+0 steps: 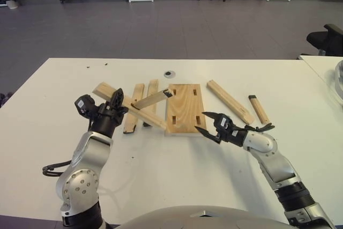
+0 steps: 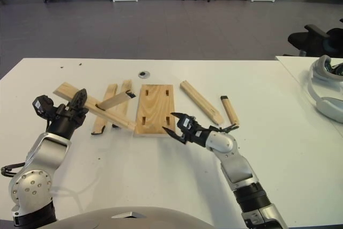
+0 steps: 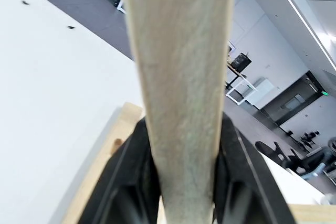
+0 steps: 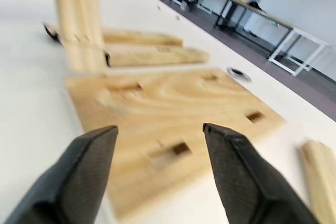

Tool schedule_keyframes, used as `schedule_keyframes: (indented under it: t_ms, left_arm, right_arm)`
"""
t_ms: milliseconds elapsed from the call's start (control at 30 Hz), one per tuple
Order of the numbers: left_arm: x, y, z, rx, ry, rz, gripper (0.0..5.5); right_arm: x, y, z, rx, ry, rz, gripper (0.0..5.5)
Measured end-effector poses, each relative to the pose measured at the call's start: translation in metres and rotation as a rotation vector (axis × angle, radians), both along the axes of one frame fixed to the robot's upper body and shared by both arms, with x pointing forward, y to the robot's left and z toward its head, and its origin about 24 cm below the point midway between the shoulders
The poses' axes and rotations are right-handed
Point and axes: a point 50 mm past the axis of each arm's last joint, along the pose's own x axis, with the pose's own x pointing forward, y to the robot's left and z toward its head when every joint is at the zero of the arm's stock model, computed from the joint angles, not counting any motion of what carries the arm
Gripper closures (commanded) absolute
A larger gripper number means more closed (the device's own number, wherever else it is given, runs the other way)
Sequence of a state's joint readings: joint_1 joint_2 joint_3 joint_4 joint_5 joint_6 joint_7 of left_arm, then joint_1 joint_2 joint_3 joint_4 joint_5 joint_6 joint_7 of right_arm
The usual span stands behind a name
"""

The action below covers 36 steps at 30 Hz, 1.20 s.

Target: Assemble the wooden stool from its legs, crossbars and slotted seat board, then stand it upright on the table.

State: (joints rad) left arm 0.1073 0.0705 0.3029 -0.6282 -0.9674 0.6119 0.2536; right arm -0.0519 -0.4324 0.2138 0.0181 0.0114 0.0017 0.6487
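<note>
Both head views look forward and down from above the near edge of the table point(image 1: 48, 95), at middling range. The seat board point(image 1: 185, 108) lies about mid-picture, with the floor point(image 1: 177, 25) beyond it. They share the whole tabletop, and the board falls further left in the right eye view. The left wrist view sits hard behind the left gripper point(image 3: 184, 129), sighting along the wooden bar point(image 3: 178, 77) it clamps. The right wrist view is low and close on the board's near side. It looks out through the spread right gripper point(image 4: 160, 128) and across the board to the round hole point(image 4: 239, 73) beyond, which the head views share.
</note>
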Motion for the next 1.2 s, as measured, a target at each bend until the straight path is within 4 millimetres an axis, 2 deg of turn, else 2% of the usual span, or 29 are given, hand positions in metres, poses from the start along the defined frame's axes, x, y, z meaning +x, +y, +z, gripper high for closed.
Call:
schedule_keyframes:
  t_ms: [133,200,333,433,500,600,767,967,1200]
  left_arm:
    - [0.001,-0.006,-0.003,-0.047,0.009,0.054,4.49]
    - [0.001,-0.005,-0.001,-0.06,0.001,0.074,4.49]
    - [0.004,0.002,0.025,-0.034,-0.122,0.107,4.49]
    - [0.007,-0.005,0.031,-0.057,-0.149,0.077,4.49]
    - [0.01,-0.012,0.027,-0.086,-0.135,0.053,4.49]
    - [0.012,-0.027,0.011,-0.112,-0.067,0.01,4.49]
    - [0.008,-0.027,-0.006,-0.067,-0.036,0.044,4.49]
    - [0.011,-0.03,-0.007,0.038,-0.081,0.085,4.49]
    - [0.013,-0.038,0.008,0.24,-0.072,-0.042,4.49]
  right_arm:
    - [0.019,-0.011,-0.004,-0.069,-0.066,-0.116,2.48]
    - [0.021,-0.018,-0.013,-0.111,-0.054,-0.165,2.48]
    - [0.022,-0.023,-0.02,-0.141,-0.058,-0.192,2.48]
    - [0.025,-0.024,-0.022,-0.143,-0.069,-0.198,2.48]
    - [0.025,-0.022,-0.023,-0.146,-0.078,-0.196,2.48]
    - [0.025,-0.014,-0.024,-0.157,-0.093,-0.161,2.48]
    - [0.026,-0.006,-0.025,-0.151,-0.099,-0.129,2.48]
    - [0.017,0.003,-0.027,-0.145,-0.097,-0.056,2.48]
    - [0.016,0.004,-0.027,-0.156,-0.101,-0.035,2.48]
